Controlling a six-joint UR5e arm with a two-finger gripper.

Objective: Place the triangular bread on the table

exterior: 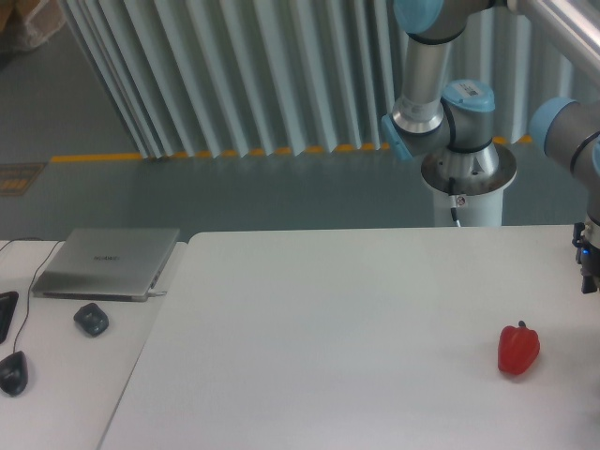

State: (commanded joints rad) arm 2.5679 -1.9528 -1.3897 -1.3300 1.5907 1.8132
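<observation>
- The arm (450, 112) rises from its white pedestal behind the surface (356, 337), bends overhead and comes down again at the right edge of the picture.
- Only a dark sliver of the gripper (589, 262) shows there, up and right of the pepper (517, 349); I cannot tell whether its fingers are apart or together.
- The bread is nowhere I can see.
- One red pepper stands on the surface, towards its right side.
- Far left of the pepper, on a smaller desk: one closed laptop (108, 262) and two dark mice (91, 320).
</observation>
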